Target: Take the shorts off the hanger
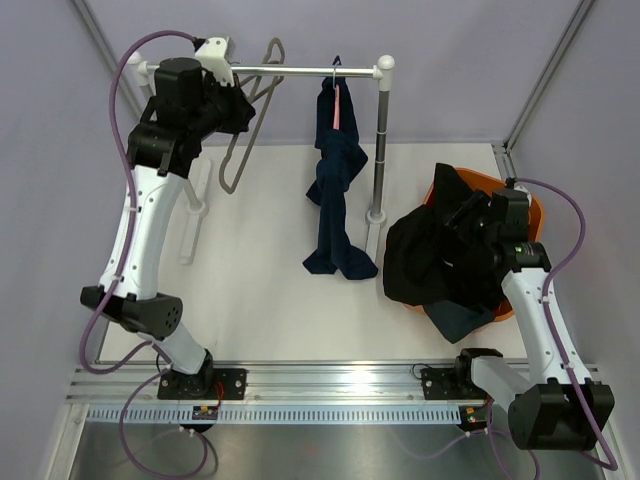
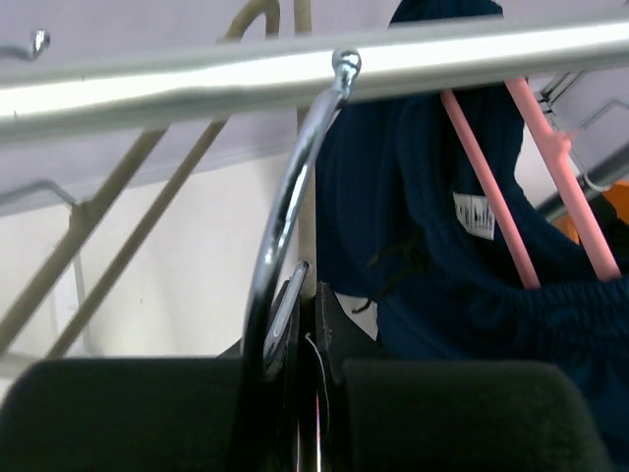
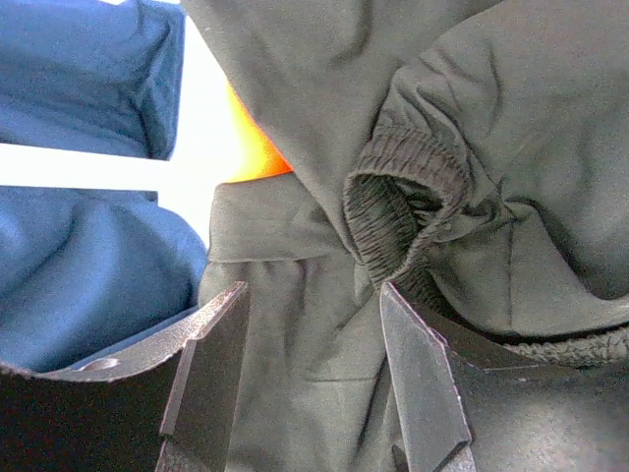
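Note:
Dark teal-navy shorts (image 1: 335,190) hang on a pink hanger (image 1: 338,105) from the rack's rail (image 1: 300,70); they also show in the left wrist view (image 2: 423,246) with the pink hanger (image 2: 491,197). My left gripper (image 1: 243,108) is up at the rail's left part, shut (image 2: 313,295) on a thin hanger whose chrome hook (image 2: 295,187) sits over the rail (image 2: 147,84). Black shorts (image 1: 430,260) and navy blue shorts (image 1: 460,318) lie in the orange basket (image 1: 535,215). My right gripper (image 1: 465,215) is open (image 3: 313,295) just above the black shorts (image 3: 472,118), with the navy blue shorts (image 3: 79,256) to its left.
An empty beige hanger (image 1: 245,140) hangs on the rail beside my left gripper and shows behind the hook (image 2: 128,226). The rack's right post (image 1: 380,140) stands between the hanging shorts and the basket. Grey walls enclose the table.

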